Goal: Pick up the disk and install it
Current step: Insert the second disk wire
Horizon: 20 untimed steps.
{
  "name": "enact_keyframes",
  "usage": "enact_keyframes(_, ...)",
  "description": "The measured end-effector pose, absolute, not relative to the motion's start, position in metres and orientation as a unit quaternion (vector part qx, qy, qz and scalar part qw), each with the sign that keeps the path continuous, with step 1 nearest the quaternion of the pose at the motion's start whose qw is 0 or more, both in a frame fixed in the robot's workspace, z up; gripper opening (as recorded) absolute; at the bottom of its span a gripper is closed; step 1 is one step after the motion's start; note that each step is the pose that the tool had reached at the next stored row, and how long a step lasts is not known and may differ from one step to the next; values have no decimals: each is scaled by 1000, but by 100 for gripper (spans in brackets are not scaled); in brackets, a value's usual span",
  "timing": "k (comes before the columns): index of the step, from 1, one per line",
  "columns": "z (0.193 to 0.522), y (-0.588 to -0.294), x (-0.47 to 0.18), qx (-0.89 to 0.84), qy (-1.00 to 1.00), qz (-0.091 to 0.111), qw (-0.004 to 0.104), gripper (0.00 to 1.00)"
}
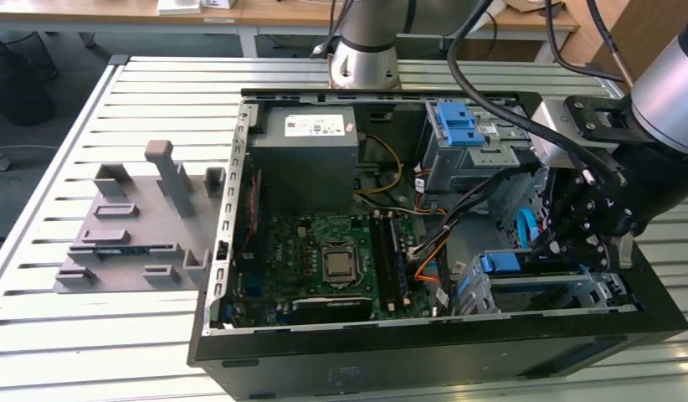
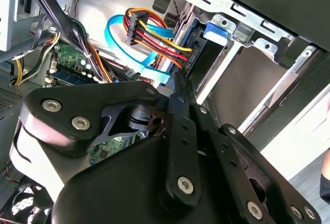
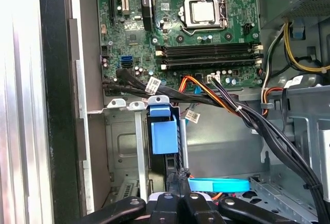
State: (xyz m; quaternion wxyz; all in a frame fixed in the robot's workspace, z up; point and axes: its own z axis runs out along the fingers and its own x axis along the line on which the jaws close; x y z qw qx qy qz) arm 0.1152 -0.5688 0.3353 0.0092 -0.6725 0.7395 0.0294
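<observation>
The disk [image 3: 164, 141], in its blue carrier, stands on edge in the lower drive cage [image 3: 121, 147] of the open computer case [image 1: 433, 352], just below the motherboard [image 3: 180, 23]. It looks mostly seated, so I'd judge the pick-up done and the install nearly finished. The tool [image 3: 181, 185] sits right at the disk's outer end, its fingers drawn narrow together there; they do not pinch the carrier. Orange and black cables [image 3: 227, 103] cross just beside the cage.
</observation>
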Motion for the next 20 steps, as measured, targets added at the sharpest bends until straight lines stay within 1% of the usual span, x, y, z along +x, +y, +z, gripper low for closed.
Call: enact_keyframes(20, 340, -569, 116, -672, 740, 30, 9, 11)
